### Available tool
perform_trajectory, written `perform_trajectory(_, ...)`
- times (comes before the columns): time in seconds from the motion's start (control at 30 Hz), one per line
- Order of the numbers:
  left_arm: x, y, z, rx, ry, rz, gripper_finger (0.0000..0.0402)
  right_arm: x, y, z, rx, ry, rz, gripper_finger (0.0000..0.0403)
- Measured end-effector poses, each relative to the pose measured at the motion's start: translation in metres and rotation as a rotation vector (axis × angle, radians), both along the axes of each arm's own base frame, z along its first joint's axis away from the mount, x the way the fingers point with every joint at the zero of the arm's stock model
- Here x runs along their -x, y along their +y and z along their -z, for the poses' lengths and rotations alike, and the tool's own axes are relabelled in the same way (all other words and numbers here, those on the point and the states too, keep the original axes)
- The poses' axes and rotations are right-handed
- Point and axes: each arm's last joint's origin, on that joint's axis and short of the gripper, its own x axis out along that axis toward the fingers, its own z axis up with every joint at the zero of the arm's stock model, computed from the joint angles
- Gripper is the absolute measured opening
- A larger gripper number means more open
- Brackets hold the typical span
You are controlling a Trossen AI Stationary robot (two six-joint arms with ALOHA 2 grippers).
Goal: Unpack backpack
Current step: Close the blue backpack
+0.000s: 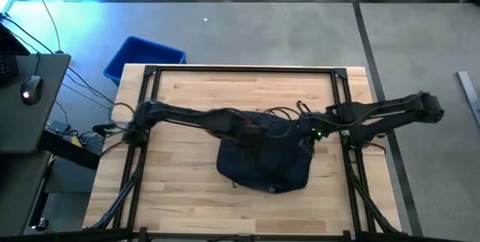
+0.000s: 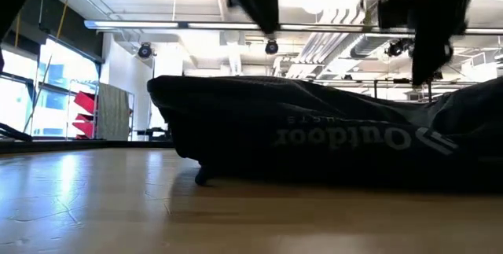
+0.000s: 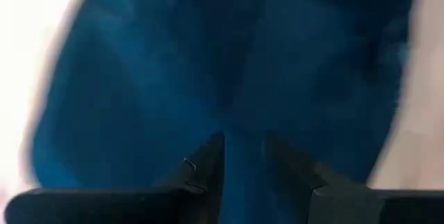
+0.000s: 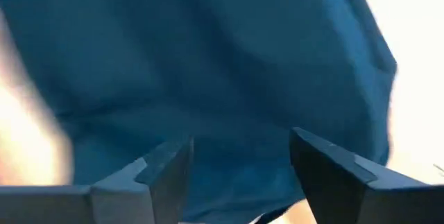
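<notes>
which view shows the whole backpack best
The high view: the backpack lies whole on the table, only its far edge under the arms. The low view shows its side with lettering; both wrist views show only blue fabric close up.

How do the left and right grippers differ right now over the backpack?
The left gripper has its fingers close together with a narrow gap; the right gripper has its fingers spread wide. From above, the left reaches in from the backpack's left, the right from its right. Both point at the navy fabric near the bag's far edge.
</notes>
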Motion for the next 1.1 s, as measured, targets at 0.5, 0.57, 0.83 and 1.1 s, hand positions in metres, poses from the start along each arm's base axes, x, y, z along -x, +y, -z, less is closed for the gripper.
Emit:
perform_trajectory(0.5, -0.028, 0.129, 0.066, -0.436, 0.223, -0.061, 0.0078, -0.004, 0.046, 0.059, -0.291, -0.2, 0.168, 0.0111)
perform_trajectory(0.57, -0.019, 0.153, 0.055, -0.409, 0.221, -0.087, 0.0078, -0.008, 0.048, 0.059, -0.256, -0.233, 0.25, 0.0104)
perform_trajectory(0.83, 0.019, 0.188, -0.003, -0.229, 0.121, -0.161, 0.0078, -0.034, 0.023, 0.038, -0.107, -0.377, 0.483, 0.0084)
perform_trajectory(1.1, 0.056, 0.156, -0.05, -0.104, 0.114, -0.127, 0.0078, -0.058, 0.0, 0.0, -0.028, -0.463, 0.347, 0.0082)
